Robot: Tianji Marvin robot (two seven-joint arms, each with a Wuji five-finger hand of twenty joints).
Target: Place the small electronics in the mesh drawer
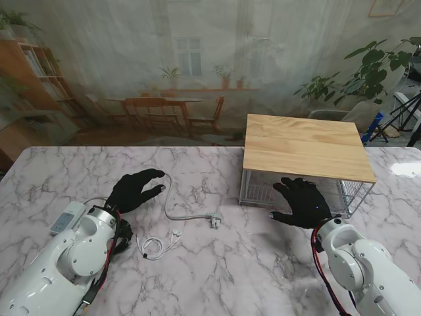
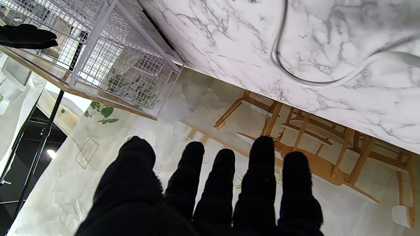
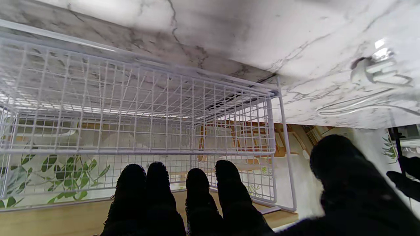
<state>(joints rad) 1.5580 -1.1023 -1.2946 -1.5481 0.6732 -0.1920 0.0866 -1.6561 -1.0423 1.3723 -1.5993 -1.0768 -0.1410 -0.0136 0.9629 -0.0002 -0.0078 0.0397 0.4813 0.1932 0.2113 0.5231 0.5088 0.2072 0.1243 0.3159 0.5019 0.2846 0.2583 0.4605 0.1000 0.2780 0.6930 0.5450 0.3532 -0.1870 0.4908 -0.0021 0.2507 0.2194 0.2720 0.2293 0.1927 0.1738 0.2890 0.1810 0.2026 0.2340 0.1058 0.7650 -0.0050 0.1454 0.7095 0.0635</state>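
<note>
- Nothing is sitting in the drawer [image 1: 293, 191] as far as I can see; its mesh basket is tucked under the wooden top [image 1: 306, 146] at the right centre of the stand view and looks closed.
- The electronics are lying out on the marble table [image 1: 217, 263]: the cable [image 1: 172, 210] with its plug [image 1: 214, 223] at centre, the earphones [image 1: 158, 245] lower left of centre, and a remote-like thing [image 1: 66, 218] at the far left.
- So I am judging that opening the drawer and all the loading are still to do.
- My right hand [image 1: 304, 203] is spreading its fingers [image 3: 157, 183] at the drawer front, gripping nothing; whether it is touching the mesh I cannot tell.
- My left hand [image 1: 135, 189] is hovering over the cable's far end, fingers [image 2: 261, 170] apart, holding nothing.
</note>
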